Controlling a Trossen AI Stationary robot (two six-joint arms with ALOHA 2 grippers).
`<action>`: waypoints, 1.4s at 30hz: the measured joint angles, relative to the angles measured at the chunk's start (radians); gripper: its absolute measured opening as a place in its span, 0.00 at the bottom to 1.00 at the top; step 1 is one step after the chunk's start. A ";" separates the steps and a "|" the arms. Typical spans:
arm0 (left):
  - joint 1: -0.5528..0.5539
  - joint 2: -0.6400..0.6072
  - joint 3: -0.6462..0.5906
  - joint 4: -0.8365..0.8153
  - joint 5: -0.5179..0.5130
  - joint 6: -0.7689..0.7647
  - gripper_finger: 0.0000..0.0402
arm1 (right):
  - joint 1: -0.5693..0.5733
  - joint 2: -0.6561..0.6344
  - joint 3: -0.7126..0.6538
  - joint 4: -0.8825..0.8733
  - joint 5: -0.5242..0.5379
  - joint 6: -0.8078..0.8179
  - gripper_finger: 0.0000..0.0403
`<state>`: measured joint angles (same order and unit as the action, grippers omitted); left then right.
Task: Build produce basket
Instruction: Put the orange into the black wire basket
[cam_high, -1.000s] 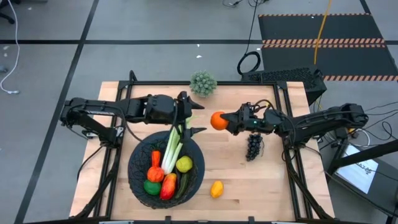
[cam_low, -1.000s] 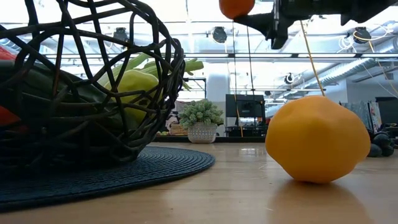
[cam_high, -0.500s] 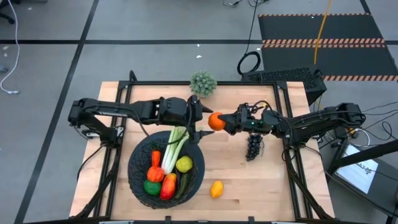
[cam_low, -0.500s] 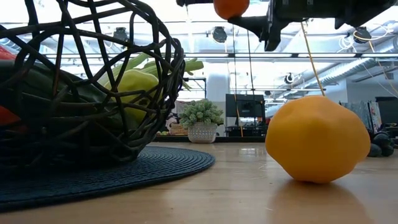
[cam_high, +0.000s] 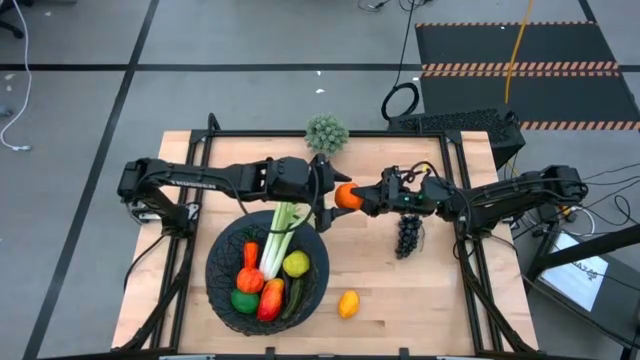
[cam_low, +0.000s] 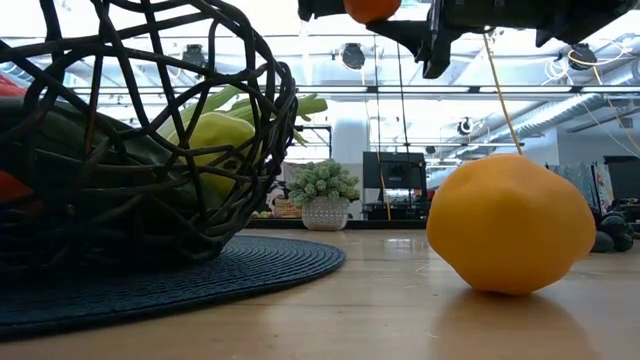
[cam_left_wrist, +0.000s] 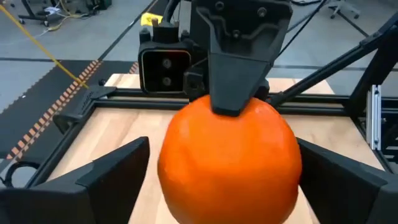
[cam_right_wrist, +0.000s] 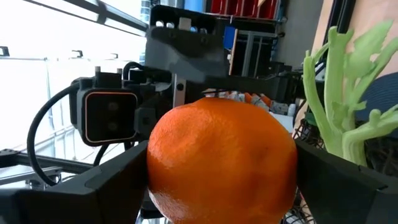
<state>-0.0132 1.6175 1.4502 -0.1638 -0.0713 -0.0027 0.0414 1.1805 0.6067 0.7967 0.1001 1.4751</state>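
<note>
Round orange fruit (cam_high: 347, 195): centre of the high view, above the table, clamped between the fingers of the right gripper (cam_high: 356, 196), just beyond the upper right rim of the large round black woven mesh basket (cam_high: 222, 262). Left gripper (cam_high: 324, 196): fingers spread wide on either side of the same orange, grip not confirmed. Small yellow lemon (cam_high: 348, 303): lower centre, on the wooden table (cam_high: 430, 300), just right of the basket.

Plant (cam_high: 326, 132): spiky grey-green ball in a white pot, twelve o'clock edge of the table (cam_high: 420, 290).
Mat (cam_low: 200, 275): dark, woven, round.
Floor mat (cam_high: 520, 60): black, hazard-striped, two o'clock.
</note>
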 joint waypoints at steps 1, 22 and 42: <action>0.000 -0.003 0.000 -0.002 0.000 -0.001 0.92 | 0.000 0.000 0.000 0.000 0.000 -0.003 0.87; -0.042 -0.100 0.002 -0.129 -0.008 -0.155 0.76 | -0.025 -0.039 -0.001 0.068 -0.100 -0.051 0.99; -0.404 -0.154 -0.020 -0.762 0.048 -0.701 0.80 | -0.075 -0.290 -0.165 -0.028 -0.221 -0.048 0.98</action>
<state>-0.4173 1.4639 1.4302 -0.9255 -0.0234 -0.7037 -0.0334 0.8908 0.4413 0.7691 -0.1204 1.4273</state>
